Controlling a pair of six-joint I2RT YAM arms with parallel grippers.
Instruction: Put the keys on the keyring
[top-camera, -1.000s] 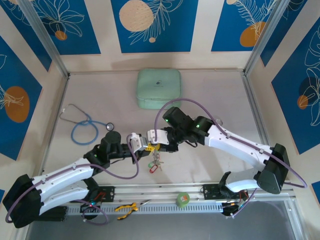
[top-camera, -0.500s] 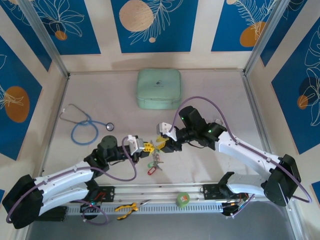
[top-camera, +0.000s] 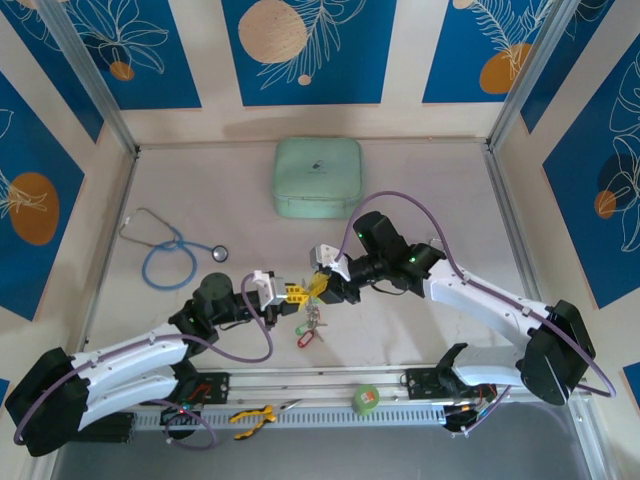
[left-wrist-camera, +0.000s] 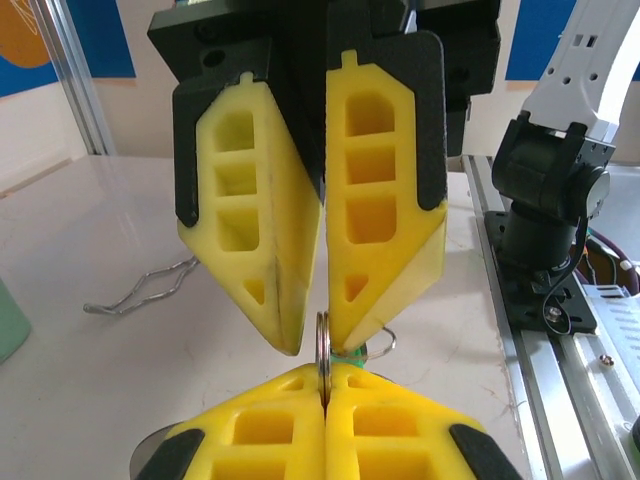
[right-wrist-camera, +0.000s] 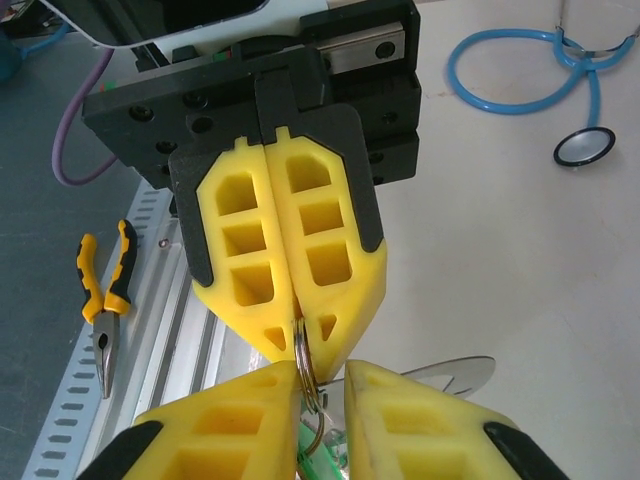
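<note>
Over the desk (top-camera: 440, 200), close to its near edge, your left hand (top-camera: 294, 294) and right hand (top-camera: 321, 286) meet tip to tip in the top view, both equally near the work. The keys (top-camera: 311, 323) dangle just beneath that meeting point, a red tag (top-camera: 305, 340) lowest.

From the left wrist, the keyring (left-wrist-camera: 323, 350) stands edge-on, its plane running along the line between the two hands. Your left hand is clamped on the ring's near side, and the right hand's tips flank its far side.

From the right wrist, the right jaws sit narrowly apart astride the ring, and you cannot tell whether they pinch it. Threading likely turns on that plane lying in line with both hands.
</note>
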